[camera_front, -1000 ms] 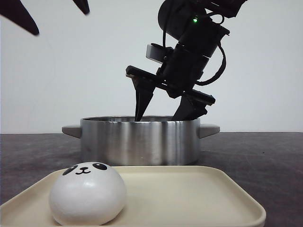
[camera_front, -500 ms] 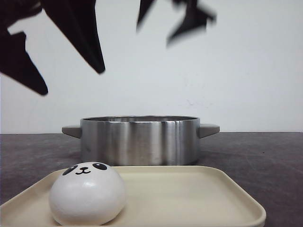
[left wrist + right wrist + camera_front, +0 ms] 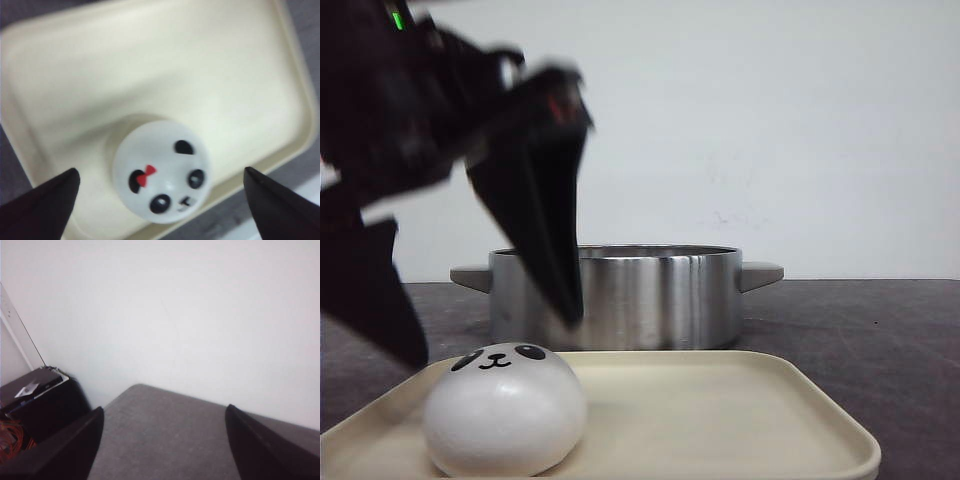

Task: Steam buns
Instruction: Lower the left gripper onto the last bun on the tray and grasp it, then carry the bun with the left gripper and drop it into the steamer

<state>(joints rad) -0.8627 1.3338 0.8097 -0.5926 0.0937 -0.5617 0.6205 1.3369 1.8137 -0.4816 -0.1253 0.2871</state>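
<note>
Bun (image 3: 505,410) on tray (image 3: 740,420) — its red bow shows only from the left wrist; left gripper (image 3: 160,200) spread wide, right gripper (image 3: 162,440) also spread.

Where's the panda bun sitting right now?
In the front view, the bun rests on the left part of the cream tray, in front of the steel pot, with the open left gripper just above it.

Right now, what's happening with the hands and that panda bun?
Left hand open, above panda bun on cream tray. Right hand open, empty. Nothing in the way.
</note>
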